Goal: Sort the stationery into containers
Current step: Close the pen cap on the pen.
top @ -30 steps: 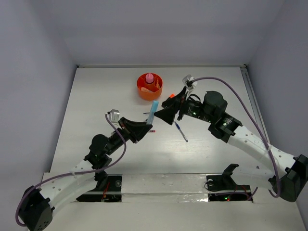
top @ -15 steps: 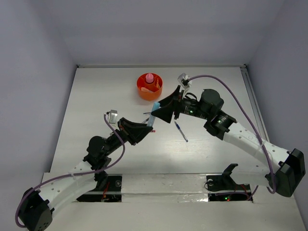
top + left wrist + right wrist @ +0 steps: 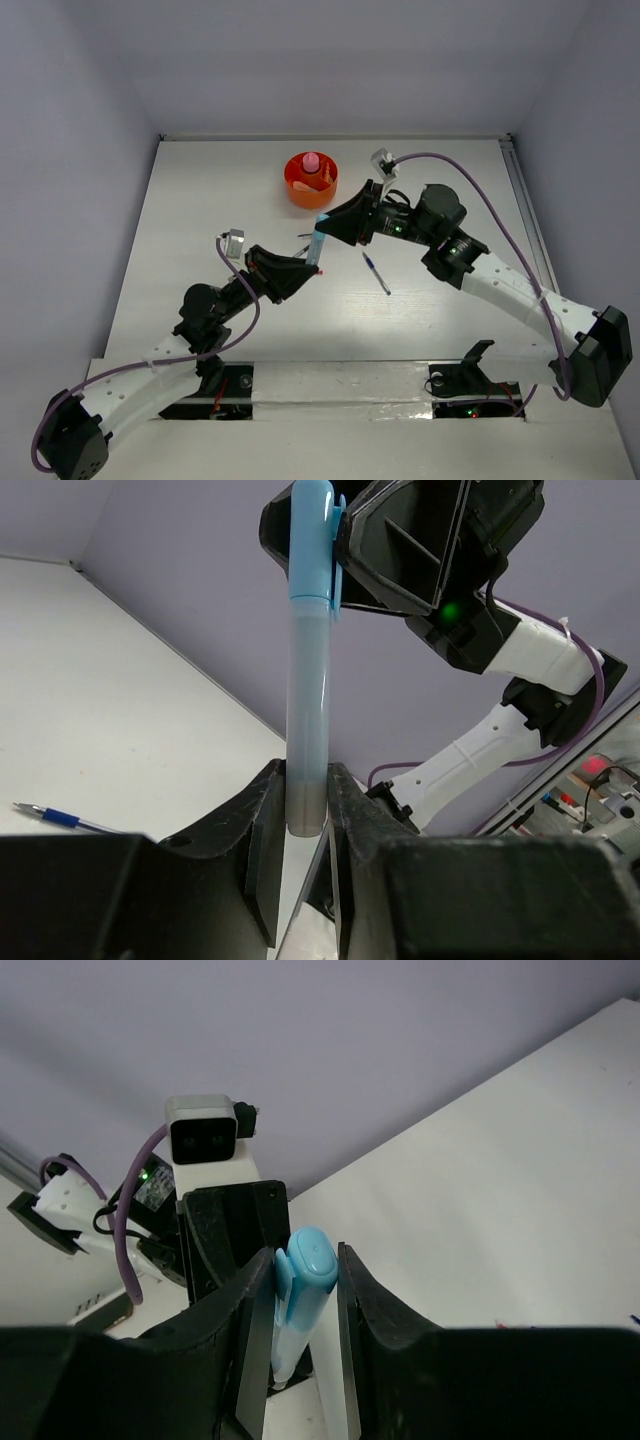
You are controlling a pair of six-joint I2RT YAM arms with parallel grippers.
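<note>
Mid-air handover near the round orange plastic cup point(image 3: 298, 193): the left gripper point(image 3: 305, 792) clamps the light-blue plastic marker point(image 3: 308, 680) by its base, the right gripper point(image 3: 305, 1260) pinches its cap, so the left should release only once that pinch is firm.

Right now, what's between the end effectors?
The light-blue marker bridges them: left end effector grips its base, right end effector clamps its cap. Clearest in left wrist view.

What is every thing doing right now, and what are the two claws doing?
light-blue marker: off the table, held at both ends.
left gripper: shut on the marker's bottom end.
right gripper: shut on the marker's cap.
blue pen: lying loose on the table.
orange cup: standing upright.
pink bottle: standing inside the cup.
</note>
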